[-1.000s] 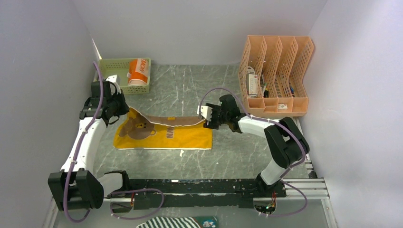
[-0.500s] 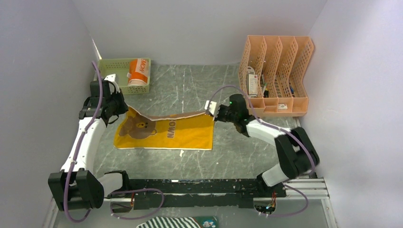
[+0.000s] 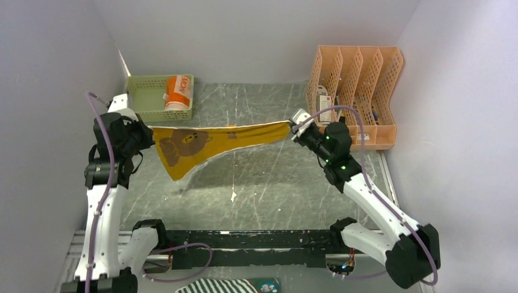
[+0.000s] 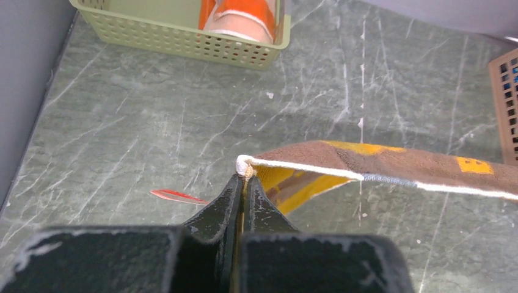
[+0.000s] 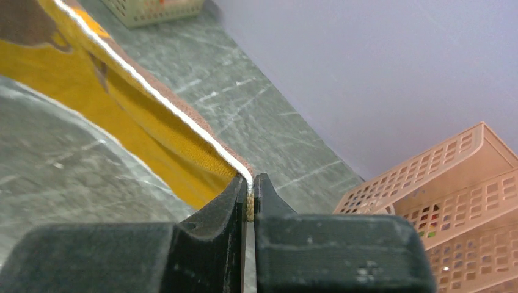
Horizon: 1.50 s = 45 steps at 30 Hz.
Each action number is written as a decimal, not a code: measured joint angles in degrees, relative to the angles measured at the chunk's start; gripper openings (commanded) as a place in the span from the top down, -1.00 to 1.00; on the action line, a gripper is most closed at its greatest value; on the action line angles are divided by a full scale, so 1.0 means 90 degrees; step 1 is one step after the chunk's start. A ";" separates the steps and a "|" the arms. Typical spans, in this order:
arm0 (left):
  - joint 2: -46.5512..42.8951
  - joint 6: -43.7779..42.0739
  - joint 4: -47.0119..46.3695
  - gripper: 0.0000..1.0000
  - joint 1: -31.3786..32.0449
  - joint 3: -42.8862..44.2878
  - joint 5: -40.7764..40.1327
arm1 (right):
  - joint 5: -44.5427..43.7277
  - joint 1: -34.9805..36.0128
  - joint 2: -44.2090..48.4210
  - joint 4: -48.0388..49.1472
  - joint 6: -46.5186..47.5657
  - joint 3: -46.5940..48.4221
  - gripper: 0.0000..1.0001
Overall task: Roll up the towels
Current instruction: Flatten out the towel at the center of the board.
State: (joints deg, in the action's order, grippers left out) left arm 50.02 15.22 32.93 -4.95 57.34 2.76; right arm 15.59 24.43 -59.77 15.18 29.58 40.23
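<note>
2 arms raised, spread wide; left gripper (image 3: pixel 149 130) and right gripper (image 3: pixel 293 129) — each clamped on the yellow towel (image 3: pixel 198 142).

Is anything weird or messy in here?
The yellow towel hangs in the air, pinched at two corners by the left gripper and right gripper, sagging lopsided toward the left. A small red scrap lies on the table.

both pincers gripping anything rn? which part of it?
Yes, both are shut on the yellow towel. The left pincer pinches one corner of its upper edge and the right pincer pinches the opposite corner. The towel hangs stretched between them.
</note>
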 measured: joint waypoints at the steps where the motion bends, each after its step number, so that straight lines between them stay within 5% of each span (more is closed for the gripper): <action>1: -0.0172 0.0024 0.0049 0.86 0.0000 0.0000 0.0002 | 0.0010 0.0000 0.0177 -0.0109 -0.0163 0.0000 1.00; 8: -0.1243 0.0126 0.0391 0.86 0.0000 -0.0216 0.0100 | 0.0296 0.0002 0.1552 -0.0680 -0.1010 -0.0163 1.00; 13: -0.0767 0.0124 0.0321 0.86 0.0000 -0.0381 0.0250 | 0.0231 0.0002 0.1535 -0.0707 -0.1481 -0.0318 1.00; 23: 0.2623 0.0044 -0.1059 0.86 -0.0321 -0.0651 0.1256 | 0.0104 -0.0138 -0.1892 0.0325 -0.2467 -0.0274 1.00; 30: 0.3291 -0.0075 -0.2059 0.77 -0.0476 -0.0483 0.1195 | 0.0430 -0.0913 -0.4029 0.0469 -0.2812 0.0799 1.00; 31: 0.3393 -0.0134 -0.2186 0.76 -0.0471 -0.0391 0.1197 | 0.0486 -0.0984 -0.4189 0.0474 -0.2832 0.0969 0.97; 34: 0.3951 -0.0430 -0.2433 0.71 -0.0469 0.0090 0.1224 | 0.0675 -0.1132 -0.4721 0.0403 -0.2854 0.1661 0.42; 39: 0.5141 -0.1166 -0.2118 0.32 -0.0476 0.1304 0.1175 | 0.0874 -0.1166 -0.5547 0.0085 -0.2834 0.2841 0.15; 40: 0.5362 -0.1294 -0.1960 0.06 -0.0481 0.1591 0.1144 | 0.0879 -0.1173 -0.5581 0.0056 -0.2832 0.2890 0.13; 42: 0.5593 -0.1457 -0.1821 -0.95 -0.0510 0.1858 0.1127 | 0.0923 -0.1197 -0.5586 0.0041 -0.2829 0.2897 0.10; 45: 0.5797 -0.1508 -0.1695 -0.99 -0.0658 0.1999 0.1333 | 0.1044 -0.1275 -0.5586 0.0134 -0.2861 0.2892 0.08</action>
State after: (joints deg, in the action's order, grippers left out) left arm 102.19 1.65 17.67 -10.87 75.33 14.76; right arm 24.99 12.95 -110.04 16.38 3.84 66.26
